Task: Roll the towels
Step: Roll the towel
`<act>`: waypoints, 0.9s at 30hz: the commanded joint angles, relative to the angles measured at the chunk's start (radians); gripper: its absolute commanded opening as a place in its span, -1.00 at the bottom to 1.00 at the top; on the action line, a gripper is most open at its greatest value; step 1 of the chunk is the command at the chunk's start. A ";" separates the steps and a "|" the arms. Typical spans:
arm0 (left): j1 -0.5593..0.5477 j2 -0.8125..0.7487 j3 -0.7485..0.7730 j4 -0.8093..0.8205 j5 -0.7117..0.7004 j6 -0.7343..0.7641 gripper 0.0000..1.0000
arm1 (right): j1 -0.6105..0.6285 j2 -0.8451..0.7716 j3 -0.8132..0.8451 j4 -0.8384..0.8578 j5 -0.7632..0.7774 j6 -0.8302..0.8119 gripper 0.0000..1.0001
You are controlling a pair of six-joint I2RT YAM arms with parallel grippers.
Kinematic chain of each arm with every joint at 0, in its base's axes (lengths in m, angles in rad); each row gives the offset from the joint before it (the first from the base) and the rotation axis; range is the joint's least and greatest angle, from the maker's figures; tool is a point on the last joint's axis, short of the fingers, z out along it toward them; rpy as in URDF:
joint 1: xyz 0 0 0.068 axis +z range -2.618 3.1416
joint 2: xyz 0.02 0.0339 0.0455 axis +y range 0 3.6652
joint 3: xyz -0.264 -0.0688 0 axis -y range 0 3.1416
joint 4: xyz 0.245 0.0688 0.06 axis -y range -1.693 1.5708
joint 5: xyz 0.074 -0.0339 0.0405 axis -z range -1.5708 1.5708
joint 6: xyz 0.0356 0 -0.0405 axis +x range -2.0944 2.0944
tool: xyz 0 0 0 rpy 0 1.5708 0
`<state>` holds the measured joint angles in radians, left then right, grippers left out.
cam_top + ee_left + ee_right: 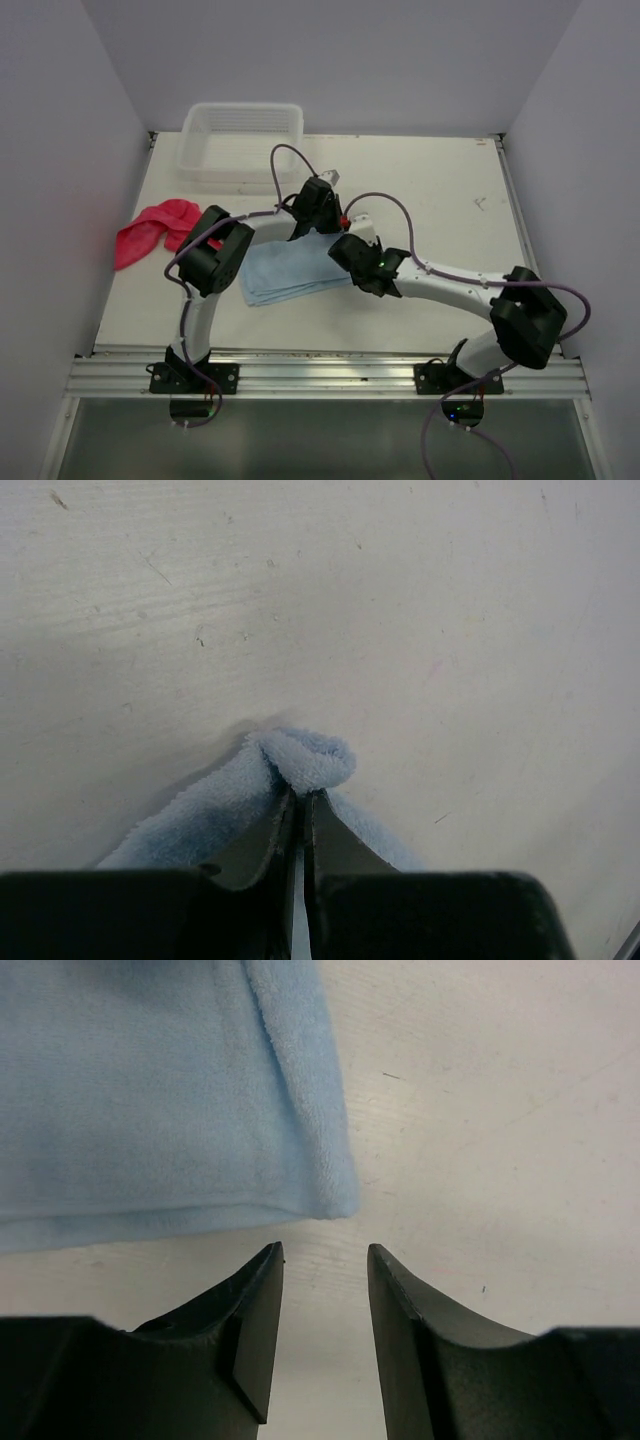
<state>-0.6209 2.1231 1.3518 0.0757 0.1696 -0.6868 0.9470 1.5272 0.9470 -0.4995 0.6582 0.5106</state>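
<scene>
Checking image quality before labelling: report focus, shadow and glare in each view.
Top external: soft even light, no glare, blue towel fairly sharp. Left wrist: fingers dark and blurred up close; faint shadow beside the pinched fold. Right wrist: towel nap crisp, fingers near-black, little detail.

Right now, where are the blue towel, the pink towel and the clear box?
blue towel [285, 272], top external view, middle of the folded cloth
pink towel [150, 232], top external view, middle of the crumpled heap
clear box [235, 168], top external view, its near wall
</scene>
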 commanded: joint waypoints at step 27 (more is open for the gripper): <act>0.016 -0.097 -0.092 0.118 -0.025 0.015 -1.00 | -0.616 0.056 -0.330 0.753 -1.063 0.289 -0.25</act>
<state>-0.6155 2.0735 1.2690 0.1429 0.1562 -0.6872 0.3344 1.5700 0.6289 0.1566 -0.3344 0.7841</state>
